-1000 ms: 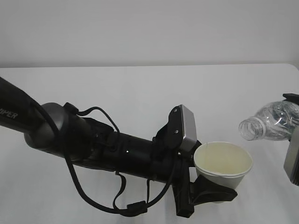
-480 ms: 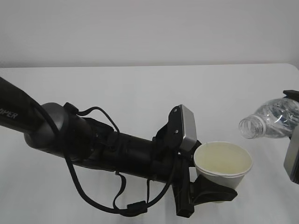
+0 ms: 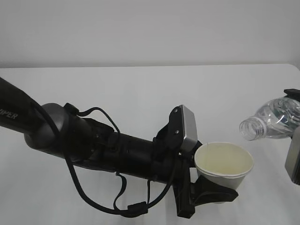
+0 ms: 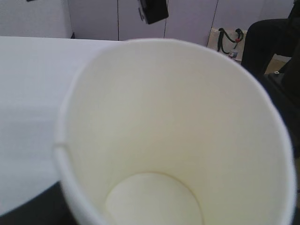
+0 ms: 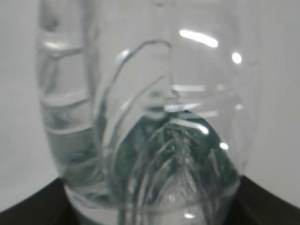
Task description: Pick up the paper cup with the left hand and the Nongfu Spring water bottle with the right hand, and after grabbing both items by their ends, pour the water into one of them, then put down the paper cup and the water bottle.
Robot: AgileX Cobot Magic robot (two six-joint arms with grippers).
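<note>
The white paper cup (image 3: 224,164) stands upright in the air at the lower right, and my left gripper (image 3: 215,193) is shut on its lower part. In the left wrist view the paper cup (image 4: 178,117) fills the frame and hides the fingers; its cream inside looks bare. The clear Nongfu Spring water bottle (image 3: 274,121) lies tilted at the right edge. Its open mouth points left, just above and right of the cup's rim, and no stream of water shows. My right gripper (image 5: 150,213) is shut on the water bottle (image 5: 154,108) at its base.
The white table (image 3: 140,93) runs back to a pale wall. The thick left arm (image 3: 93,145) with its looping cables crosses the lower left. Beyond the table's edge, the left wrist view shows a bag (image 4: 228,40) and a dark shape on the floor.
The bottle has risen very slightly. The left arm and the cup have not moved.
</note>
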